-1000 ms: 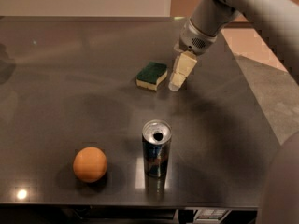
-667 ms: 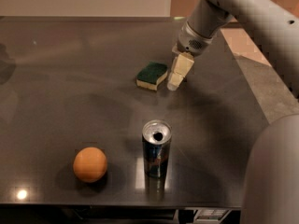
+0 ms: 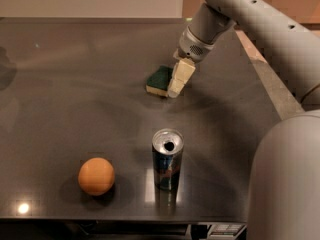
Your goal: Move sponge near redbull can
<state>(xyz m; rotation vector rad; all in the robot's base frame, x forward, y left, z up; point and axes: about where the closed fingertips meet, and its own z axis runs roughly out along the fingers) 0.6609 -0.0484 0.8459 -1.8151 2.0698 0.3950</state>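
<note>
Obs., single camera view over the dark table [image 3: 70, 79].

- Sponge [image 3: 158, 79]: lies flat in the far-centre part of the table, green scouring side up, pale foam edge showing along its near side.
- Gripper [image 3: 175, 87]: angled down from the upper right, its pale tip at the sponge's right-hand edge, overlapping that edge from where I stand. Touching or just above: cannot tell. Whether the claw is released, clenched or grasping the sponge: cannot tell from this angle.
- Arm [image 3: 250, 14]: grey, enters from the top right corner and slopes down to the wrist above the sponge.
- Redbull can [image 3: 167, 160]: upright near the front edge of the table, silver top with a dark opening facing up. It stands well apart from the sponge, nearer to me and roughly in line with it.
- Orange [image 3: 96, 176]: round, left of the can, also near the front edge, clear of the can.
- Robot body [image 3: 287, 184]: large grey form filling the lower right corner.
</note>
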